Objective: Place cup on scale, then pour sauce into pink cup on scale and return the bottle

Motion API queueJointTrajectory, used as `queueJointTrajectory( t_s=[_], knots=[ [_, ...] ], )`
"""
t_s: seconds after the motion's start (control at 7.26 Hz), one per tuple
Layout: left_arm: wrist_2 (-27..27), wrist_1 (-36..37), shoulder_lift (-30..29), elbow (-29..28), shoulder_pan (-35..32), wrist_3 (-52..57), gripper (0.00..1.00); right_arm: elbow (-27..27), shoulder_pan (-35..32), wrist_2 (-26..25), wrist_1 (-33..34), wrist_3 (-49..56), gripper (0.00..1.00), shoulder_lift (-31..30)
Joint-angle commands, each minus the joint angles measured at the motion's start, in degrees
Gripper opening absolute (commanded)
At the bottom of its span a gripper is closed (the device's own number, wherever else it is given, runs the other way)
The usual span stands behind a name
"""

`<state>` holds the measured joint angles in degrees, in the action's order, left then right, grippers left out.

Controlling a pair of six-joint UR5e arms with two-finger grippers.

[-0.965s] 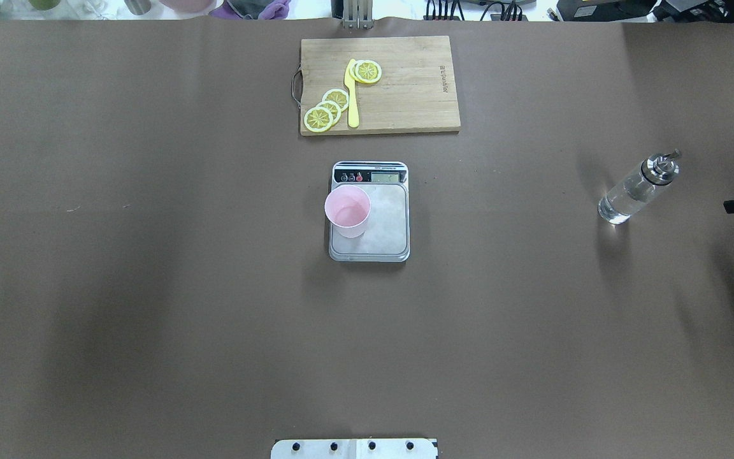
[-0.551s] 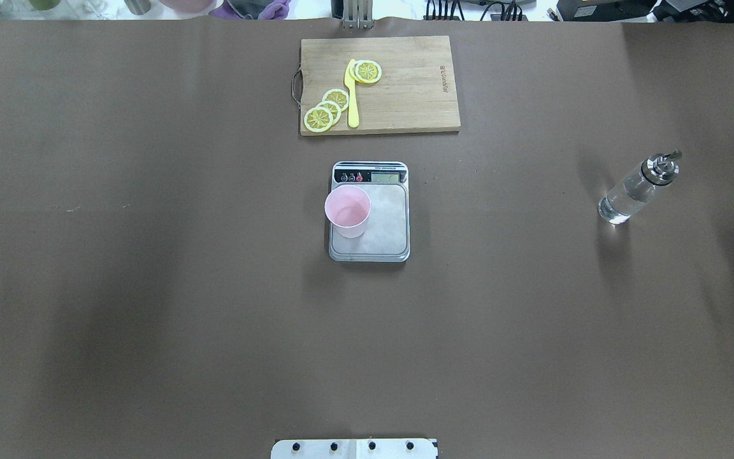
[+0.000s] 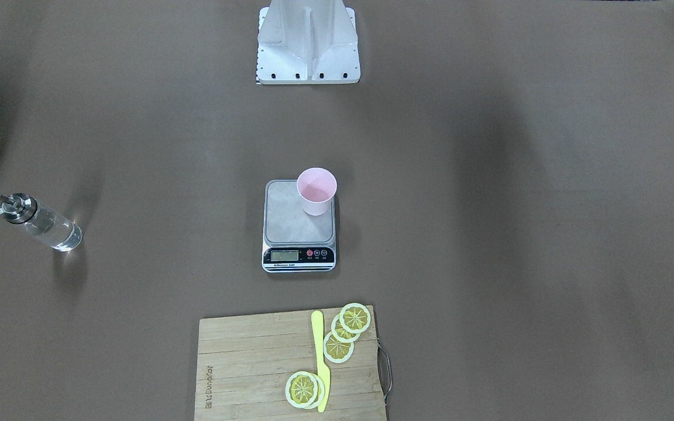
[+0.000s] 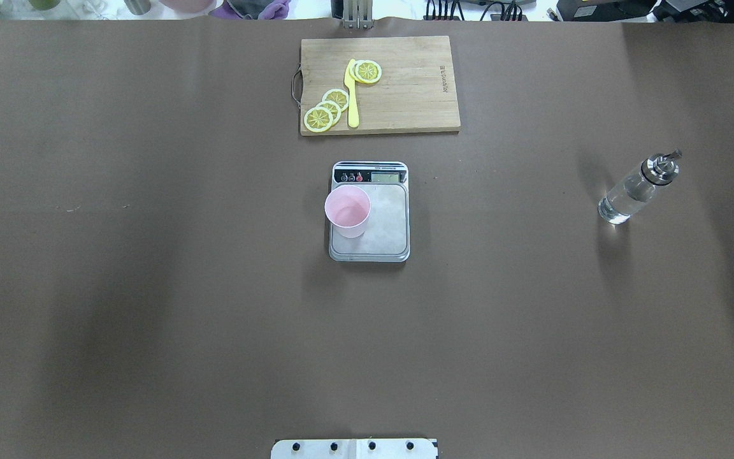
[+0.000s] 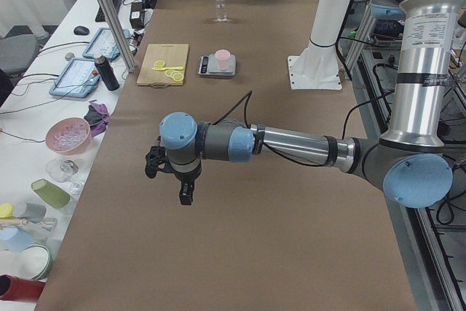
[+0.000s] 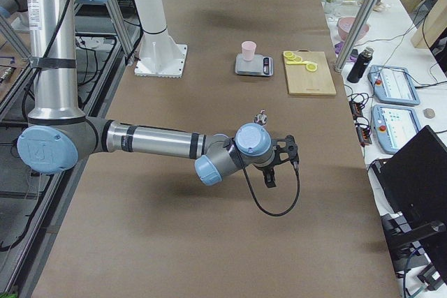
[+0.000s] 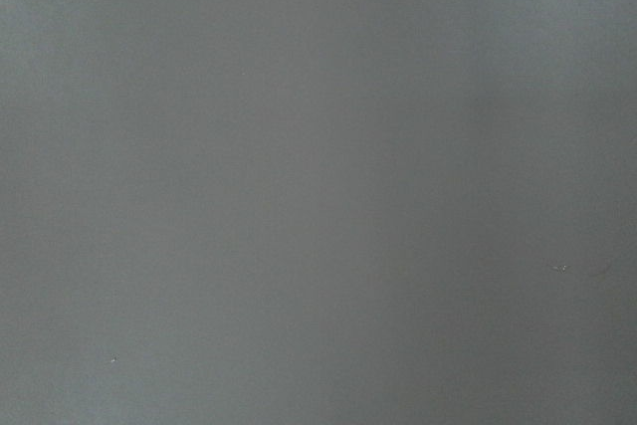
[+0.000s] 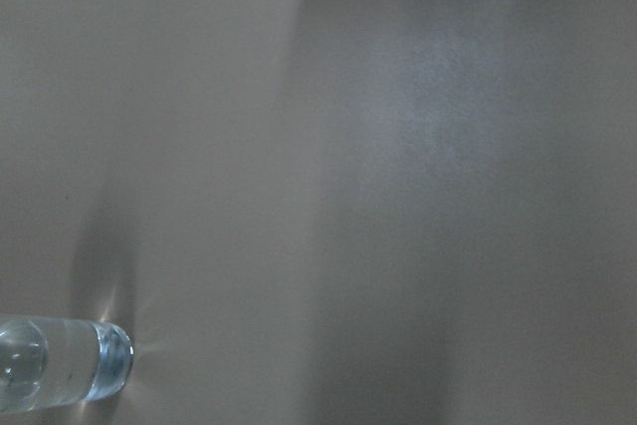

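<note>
The pale-pink cup (image 4: 347, 210) stands upright on the left part of the scale (image 4: 387, 224) in the overhead view, on the right part in the front view (image 3: 316, 193). The clear glass bottle (image 4: 634, 191) with its metal pourer cap stands upright on the table at the far right, away from both grippers. Its base shows in the right wrist view (image 8: 60, 375). My left gripper (image 5: 166, 180) shows only in the exterior left view, over bare table far from the scale; it is open. My right gripper (image 6: 281, 164) shows only in the exterior right view, near the bottle cap (image 6: 262, 114); it is open.
A wooden cutting board (image 4: 405, 95) with lemon slices and a yellow knife (image 4: 352, 95) lies beyond the scale. The robot's base plate (image 3: 308, 58) is at the table's near edge. A side bench (image 5: 65, 114) holds bowls, cups and tablets.
The right gripper's black fingers, seen at the overhead view's right edge one second ago, have moved out of that view to the right. Cup, scale and bottle have not moved.
</note>
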<state>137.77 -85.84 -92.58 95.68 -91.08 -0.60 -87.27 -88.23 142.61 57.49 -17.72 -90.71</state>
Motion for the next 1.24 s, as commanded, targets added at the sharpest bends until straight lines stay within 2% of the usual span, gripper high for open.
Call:
queueJointTrajectory(
  t_s=[0.0, 0.28, 0.41, 0.83, 1.1],
  knots=[
    [-0.04, -0.03, 0.03, 0.04, -0.06, 0.16, 0.98, -0.89, -0.63, -3.46, 9.11, -0.21, 1.00, 0.62],
    [-0.04, -0.03, 0.03, 0.04, -0.06, 0.16, 0.98, 0.87, -0.54, -5.58, 11.22, -1.43, 1.00, 0.62],
    [0.39, -0.03, 0.03, 0.04, -0.06, -0.10, 0.98, 0.96, -0.54, -7.16, 15.07, -1.70, 1.00, 1.66],
    [0.49, 0.23, 0.99, 1.60, -0.75, 0.25, 0.98, 2.19, -0.54, -8.31, 15.46, -1.18, 1.00, 2.73],
    [0.31, 0.59, 2.31, 2.49, -0.41, 0.16, 0.98, 2.80, -0.54, -11.56, 15.46, 1.96, 1.00, 2.90]
  ],
)
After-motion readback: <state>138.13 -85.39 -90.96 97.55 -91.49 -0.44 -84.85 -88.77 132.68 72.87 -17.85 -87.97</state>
